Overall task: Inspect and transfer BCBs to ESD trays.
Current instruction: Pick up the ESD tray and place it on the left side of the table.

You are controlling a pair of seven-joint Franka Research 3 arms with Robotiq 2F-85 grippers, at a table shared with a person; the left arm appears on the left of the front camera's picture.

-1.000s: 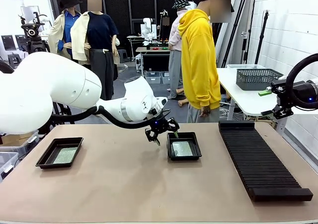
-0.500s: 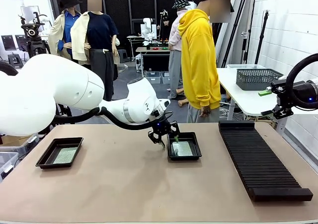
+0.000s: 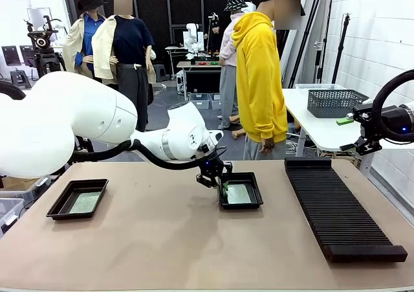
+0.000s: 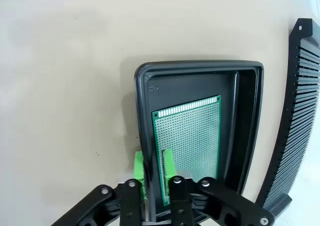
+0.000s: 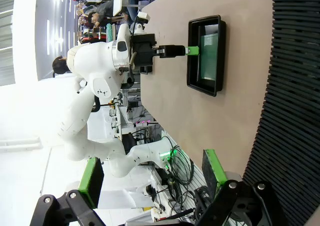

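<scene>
Since a second ago the left gripper [image 3: 220, 180] has crept rightward and down, from beside the near tray to right over its left rim. From where I stand, that looks like a reach for the tray's edge.

In the left wrist view its green-padded fingers [image 4: 168, 164] straddle the wall of the shallow glossy black plastic tray [image 4: 250, 116]: one pad sits outside on the tan table [image 3: 162, 240], the other inside, over the near edge of the thin green perforated circuit board [image 4: 192, 133]. The jaws stand only narrowly apart and grip nothing I can make out; the board lies flat on the tray floor, its far end well ahead of the fingertips.

A second green board [image 3: 85, 202] rests in the matching black tray [image 3: 58, 208] at the table's left, well apart from either arm. The long black ribbed rack [image 3: 336, 208] lies to the right, bare.

The right gripper [image 5: 150, 181] hangs off the table's right side, pads spread wide, holding nothing. A person in a yellow hoodie [image 3: 259, 78] stands beyond the far edge.
</scene>
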